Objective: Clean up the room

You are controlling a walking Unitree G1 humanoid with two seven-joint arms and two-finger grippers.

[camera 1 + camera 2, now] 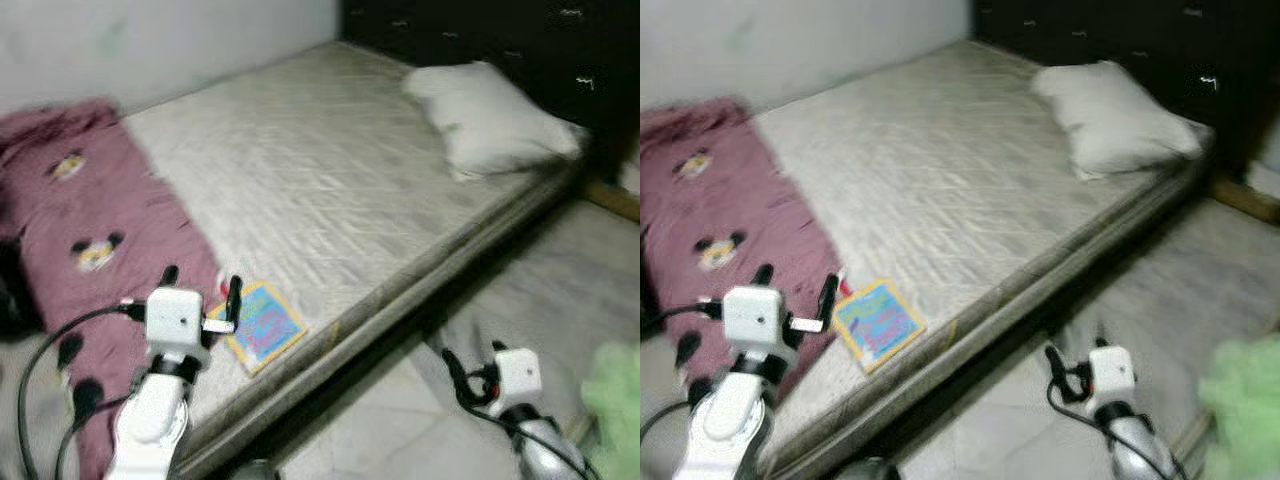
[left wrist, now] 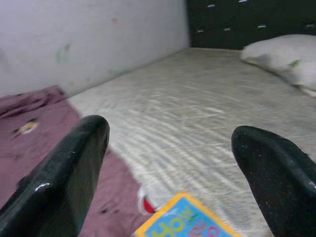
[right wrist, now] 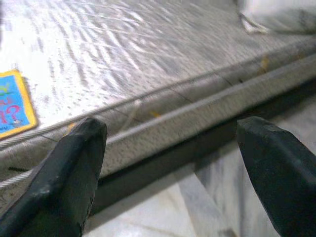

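Observation:
A blue book with a yellow border (image 1: 262, 326) lies flat on the mattress (image 1: 330, 170) near its front edge. My left gripper (image 1: 202, 286) hovers open just above the book's left side, beside the maroon blanket (image 1: 80, 250); the book's corner (image 2: 185, 221) peeks up between the wide-apart fingers (image 2: 64, 173) in the left wrist view. My right gripper (image 1: 468, 375) hangs low over the floor beside the bed, open, facing the mattress side (image 3: 187, 108).
A white pillow (image 1: 490, 115) rests at the head of the bed against a dark headboard (image 1: 500, 40). Something green and blurred (image 1: 615, 395) sits at the right edge. Pale tiled floor (image 1: 560, 290) runs along the bed's right side.

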